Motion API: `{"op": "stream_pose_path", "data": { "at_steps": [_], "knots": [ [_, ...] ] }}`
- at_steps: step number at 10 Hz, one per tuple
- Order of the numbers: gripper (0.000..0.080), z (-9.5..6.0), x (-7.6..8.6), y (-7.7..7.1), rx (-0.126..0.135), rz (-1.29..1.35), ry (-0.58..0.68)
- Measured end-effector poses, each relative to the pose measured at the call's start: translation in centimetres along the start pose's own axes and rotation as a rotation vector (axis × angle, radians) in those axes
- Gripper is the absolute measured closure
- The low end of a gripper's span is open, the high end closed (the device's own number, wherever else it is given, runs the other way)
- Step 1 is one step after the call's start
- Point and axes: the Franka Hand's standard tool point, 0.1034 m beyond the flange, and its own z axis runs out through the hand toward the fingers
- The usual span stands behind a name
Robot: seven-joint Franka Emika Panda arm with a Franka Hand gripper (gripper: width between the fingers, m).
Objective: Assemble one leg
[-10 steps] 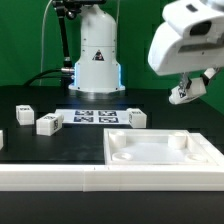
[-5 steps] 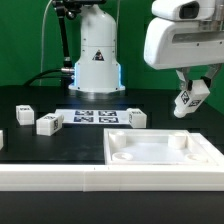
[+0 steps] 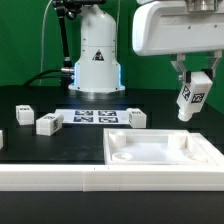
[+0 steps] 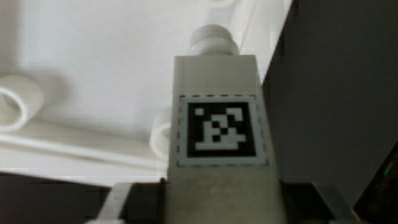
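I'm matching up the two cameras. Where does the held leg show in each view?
Exterior view: the leg hangs in the end effector, at that view's right, above the white panel.
Wrist view: the leg fills the centre, tag facing the camera.
Shared landmark: the white panel, lying beyond the leg.

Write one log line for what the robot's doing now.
gripper: shut on leg | leg: tilted, in air over panel

White leg (image 3: pixel 190 100) with black-and-white tag (image 4: pixel 217 128), white panel (image 3: pixel 150 160), black table (image 3: pixel 70 146)

leg (image 3: pixel 190 101) in claw (image 3: pixel 192 84), above panel (image 3: pixel 160 160)
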Motion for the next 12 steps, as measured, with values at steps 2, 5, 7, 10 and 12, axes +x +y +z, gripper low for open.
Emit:
{"op": "stream_pose_path", "data": {
  "at_steps": [2, 5, 7, 10, 12],
  "knots": [
    [0.0507, 0.2, -0.1, 0.2, -0.015, -0.002, 0.126],
    [0.0507, 1.0, 1.2, 0.7, -0.018, 0.001, 0.173],
    [0.0507, 1.6, 3.0, 1.2, -0.02, -0.015, 0.193],
    [0.0507, 2.0, 3.7, 1.6, -0.023, -0.019, 0.197],
    [0.0507, 2.0, 3.7, 1.6, -0.022, -0.019, 0.196]
  ]
}}
